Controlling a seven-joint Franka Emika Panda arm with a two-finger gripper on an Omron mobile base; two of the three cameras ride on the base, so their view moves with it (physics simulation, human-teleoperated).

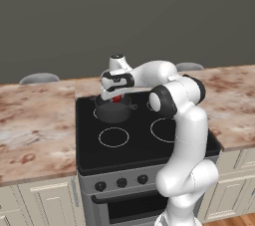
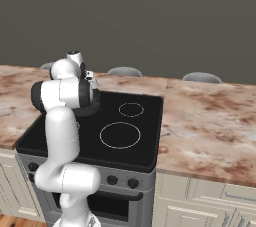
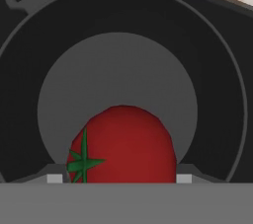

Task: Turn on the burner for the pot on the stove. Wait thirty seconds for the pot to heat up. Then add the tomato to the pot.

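Hovering over the pot [image 1: 114, 110] on the stove [image 1: 139, 165], the fingers [image 1: 115, 98] clamp the tomato [image 3: 123, 144], whose green stem shows in the hand view.

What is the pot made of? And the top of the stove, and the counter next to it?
The pot looks like dark grey metal with a dull finish: its inside is plain and matte. The stove top looks like smooth black glass, flat with thin white rings printed on it. The counter looks like polished stone, perhaps marble, judging by its blotchy brown and cream pattern.
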